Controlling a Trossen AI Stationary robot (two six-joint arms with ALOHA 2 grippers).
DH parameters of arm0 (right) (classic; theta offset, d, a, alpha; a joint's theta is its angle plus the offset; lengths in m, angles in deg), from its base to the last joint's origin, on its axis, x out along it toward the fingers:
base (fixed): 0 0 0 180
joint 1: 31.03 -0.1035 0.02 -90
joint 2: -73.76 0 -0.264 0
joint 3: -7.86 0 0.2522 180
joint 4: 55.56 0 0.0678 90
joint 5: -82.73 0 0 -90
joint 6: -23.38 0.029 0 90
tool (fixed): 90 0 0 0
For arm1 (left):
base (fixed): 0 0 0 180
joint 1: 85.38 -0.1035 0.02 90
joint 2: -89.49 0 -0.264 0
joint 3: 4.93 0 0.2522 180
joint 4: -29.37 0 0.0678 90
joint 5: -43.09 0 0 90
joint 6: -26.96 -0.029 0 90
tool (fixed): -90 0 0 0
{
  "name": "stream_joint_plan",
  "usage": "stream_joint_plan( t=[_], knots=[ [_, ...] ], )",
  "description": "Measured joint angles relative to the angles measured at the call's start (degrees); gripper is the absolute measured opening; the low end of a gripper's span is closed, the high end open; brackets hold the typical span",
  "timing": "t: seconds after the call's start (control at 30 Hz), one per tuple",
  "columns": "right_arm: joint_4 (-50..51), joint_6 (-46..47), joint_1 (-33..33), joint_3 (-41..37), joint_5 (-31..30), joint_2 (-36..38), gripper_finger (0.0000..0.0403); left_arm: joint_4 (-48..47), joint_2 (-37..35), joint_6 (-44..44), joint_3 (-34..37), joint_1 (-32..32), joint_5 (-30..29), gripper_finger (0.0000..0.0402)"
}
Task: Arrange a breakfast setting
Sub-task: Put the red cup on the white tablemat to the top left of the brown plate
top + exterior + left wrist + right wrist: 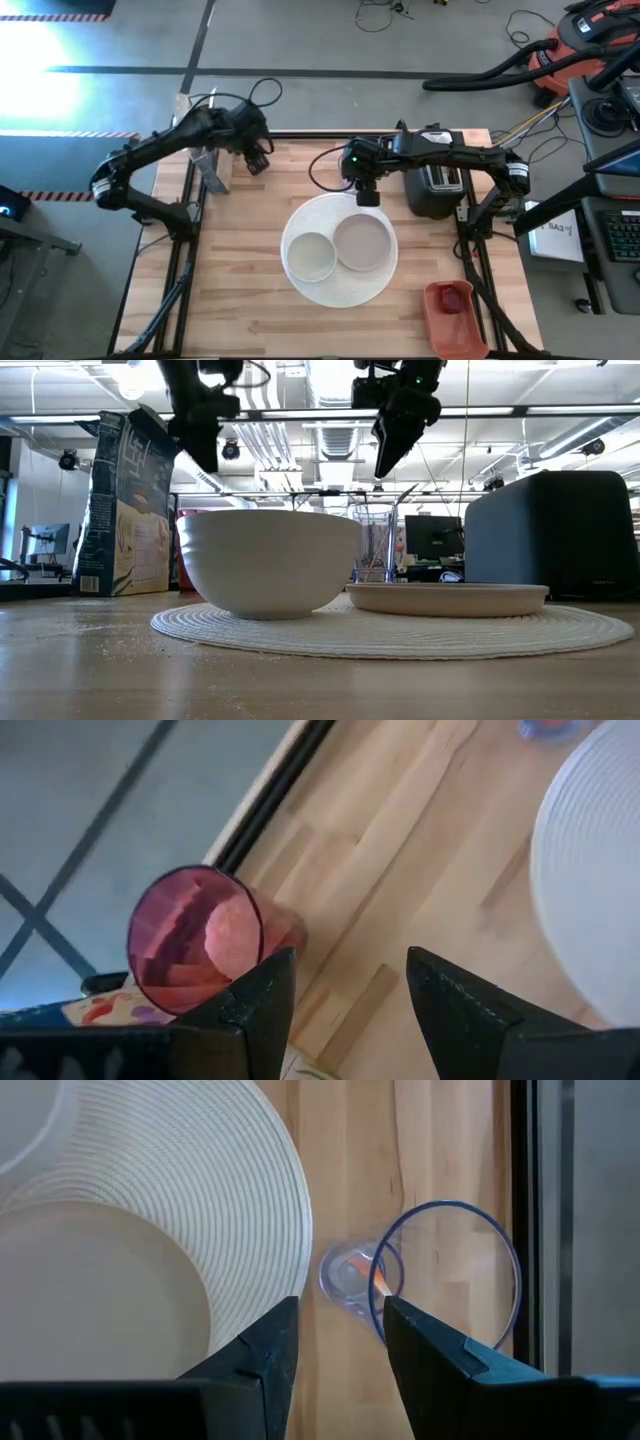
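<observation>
High view: the white placemat [340, 285] lies mid-desk [250, 320] carrying the bowl [310, 256] and the plate [363, 243], side by side and touching. The left hand [258, 160] hangs over the far left corner near a cereal box [205, 160]; the right hand [367, 194] hangs just beyond the placemat, beside the toaster [437, 185]. A red tray [455, 315] sits at the near right edge.
Low view: bowl [268, 560] and plate [447, 598] rest on the placemat [390, 632]; both hands hang well above, touching nothing. Only here does the bowl's depth show against the shallow plate.
Left wrist view: the left hand [345, 995] is partly open and empty, with the pink cup [200, 940] just beyond one finger. The high view hides this cup.
Right wrist view: the right hand [340, 1350] is partly open and empty above a clear cup [445, 1270] standing just off the placemat's edge [270, 1210].
Handling: the pink cup looks light, thin-walled, probably slick plastic; I would pinch across the rim or squeeze the wall gently, since a hard grip may flex or tip it.
</observation>
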Motion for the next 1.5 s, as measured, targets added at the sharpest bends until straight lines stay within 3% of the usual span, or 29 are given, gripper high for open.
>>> stream_joint_plan(
  t=[0.37,0.7,0.9,1.27,1.5],
  knots=[
    [0.0,-1.4,0.0,-0.6,0.0,0.0,0.0139,0.2,5.4,-4.0,0.8,-7.1,-0.1,0.0156],
    [0.0,-1.6,0.0,-1.5,0.0,0.0,0.0139,1.9,9.0,-4.9,0.9,-8.9,-0.4,0.0142],
    [0.0,-2.4,0.0,-1.6,0.0,0.0,0.0139,2.4,10.8,-5.6,0.9,-9.3,-4.7,0.0141],
    [0.4,-4.0,0.0,-1.6,0.0,0.0,0.0139,2.8,14.0,-6.0,0.9,-9.9,-4.2,0.0141],
    [2.4,-5.3,0.0,-1.6,0.0,0.0,0.0139,2.9,14.6,-6.0,0.9,-10.1,-0.1,0.0117]
  ],
)
